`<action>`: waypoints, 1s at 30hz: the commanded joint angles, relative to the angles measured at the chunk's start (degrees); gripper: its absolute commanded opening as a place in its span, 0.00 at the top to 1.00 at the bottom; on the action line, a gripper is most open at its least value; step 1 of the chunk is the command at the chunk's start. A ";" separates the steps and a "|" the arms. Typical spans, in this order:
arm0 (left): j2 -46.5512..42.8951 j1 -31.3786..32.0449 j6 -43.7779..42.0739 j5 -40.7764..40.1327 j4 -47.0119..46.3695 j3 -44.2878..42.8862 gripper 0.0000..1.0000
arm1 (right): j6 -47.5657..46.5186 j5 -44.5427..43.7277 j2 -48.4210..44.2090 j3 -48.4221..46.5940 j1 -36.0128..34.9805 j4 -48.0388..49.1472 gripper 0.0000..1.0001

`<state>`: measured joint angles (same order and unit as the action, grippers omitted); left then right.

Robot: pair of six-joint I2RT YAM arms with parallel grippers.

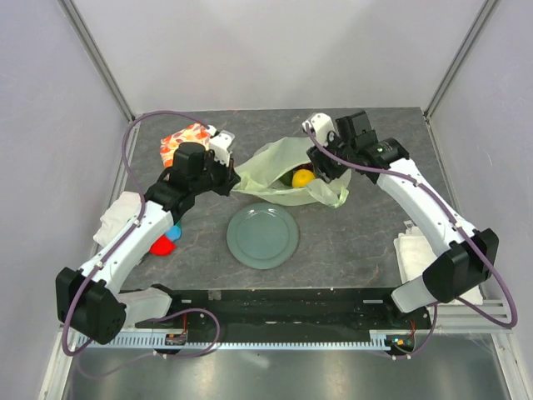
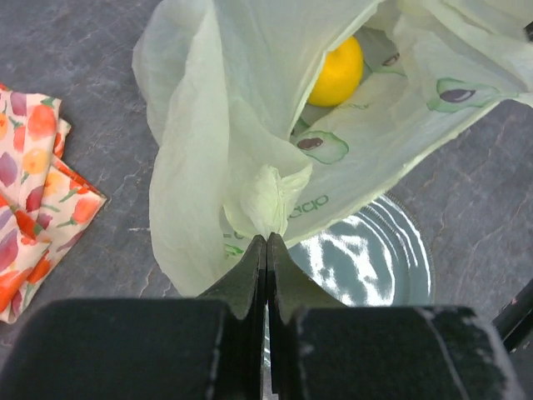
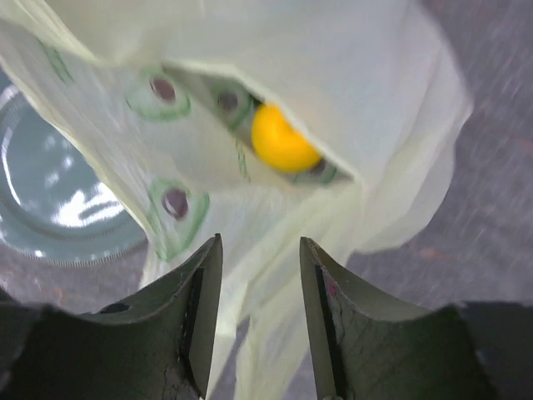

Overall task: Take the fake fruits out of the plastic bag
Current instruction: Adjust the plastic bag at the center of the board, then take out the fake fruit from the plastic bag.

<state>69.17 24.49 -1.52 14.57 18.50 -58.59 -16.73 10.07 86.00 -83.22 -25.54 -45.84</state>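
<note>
- The plastic bag [image 1: 271, 171] – pale green, crinkled, printed with avocado halves – lies on the dark table [image 1: 358, 225] just above the middle of the overhead frame, its mouth gaping toward the right.
- A round orange fruit [image 1: 303, 177] sits inside the mouth, with a dark green fruit [image 1: 287, 178] pressed against its left side. Both are in the bag; no other fruit can be made out.
- From the left wrist, the orange fruit [image 2: 337, 73] shows at the upper right, tucked under a fold of the bag [image 2: 208, 125].
- From the right wrist, the same fruit [image 3: 281, 140] glows at frame centre through the opening in the bag [image 3: 375, 75], though the view is blurred.
- The left gripper [image 1: 231, 177] is at the bag's left edge. Its wrist view shows the left gripper [image 2: 266, 242] with fingers pressed together on a bunched fold of the plastic.
- The right gripper [image 1: 320, 170] is over the bag's right side. In its wrist view the right gripper [image 3: 260, 242] has its fingers spread apart, with bag film showing in the gap – nothing is clamped.
- A grey-green plate [image 1: 262, 236] lies just below the bag, and the bag's lower edge overlaps it in the left wrist view [image 2: 375, 258].
- A fruit-patterned cloth [image 1: 183, 140] lies to the upper left of the bag.
- Red and blue toy items [image 1: 165, 242] sit at the lower left, beside a white towel [image 1: 117, 215]; a second white towel [image 1: 412, 254] lies at the lower right.
</note>
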 commanded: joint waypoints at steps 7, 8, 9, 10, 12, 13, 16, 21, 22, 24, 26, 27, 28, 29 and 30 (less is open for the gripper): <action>1.14 -4.98 21.03 0.28 -3.91 -4.08 0.98 | -4.80 3.30 10.58 -0.81 -6.28 9.46 0.56; 1.41 -4.98 21.12 0.37 -4.00 -4.60 0.98 | -5.15 2.42 11.03 -0.46 -6.28 8.59 0.57; 1.67 -4.89 21.29 0.29 -4.17 -4.87 0.98 | -5.85 0.41 11.04 -0.10 -6.28 6.58 0.57; 1.76 -4.98 21.29 0.37 -4.18 -5.13 0.98 | -6.20 -0.22 9.29 0.51 -6.28 5.34 0.57; 1.67 -4.89 20.86 0.90 -4.18 -5.40 0.98 | -7.08 -0.66 6.22 3.84 -6.28 1.57 0.57; 1.59 -4.89 20.68 1.95 -4.78 -5.31 0.98 | -7.17 -0.83 2.98 5.25 -6.19 0.16 0.57; 1.67 -4.89 19.89 3.18 -6.01 -4.26 0.98 | -7.96 -0.75 -0.64 10.61 -6.28 -6.17 0.57; 2.03 -4.80 19.54 3.27 -7.60 -1.62 0.98 | -9.37 -1.37 -2.06 10.81 -6.28 -5.85 0.56; 2.37 -4.80 19.62 3.54 -7.78 -1.62 0.98 | -9.29 -0.58 -1.10 9.15 -6.19 -4.88 0.55; 2.81 -4.80 19.80 4.15 -8.30 -1.70 0.98 | -7.88 -0.57 2.13 4.31 -6.28 -1.55 0.53; 3.17 -4.80 19.80 4.85 -8.83 -1.79 0.98 | -6.31 -1.53 5.31 -0.16 -6.19 -0.13 0.53; 3.25 -4.80 19.80 4.77 -8.83 -1.79 0.98 | -6.03 -1.63 8.28 -1.58 -6.28 0.75 0.53; 3.26 -4.80 19.80 4.77 -8.83 -1.97 0.98 | -5.77 -1.45 9.70 -2.99 -6.28 1.02 0.53; 3.08 -4.80 19.37 5.03 -8.83 -2.06 0.98 | -5.51 -0.49 10.76 -5.87 -6.28 1.11 0.53; 2.99 -4.80 19.10 5.29 -8.75 -2.06 0.98 | -5.42 0.30 12.34 -7.38 -6.28 1.11 0.53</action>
<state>72.27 19.49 16.88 17.80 12.71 -60.47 -23.70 9.15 93.27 -83.31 -31.77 -48.47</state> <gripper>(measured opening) 0.023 0.466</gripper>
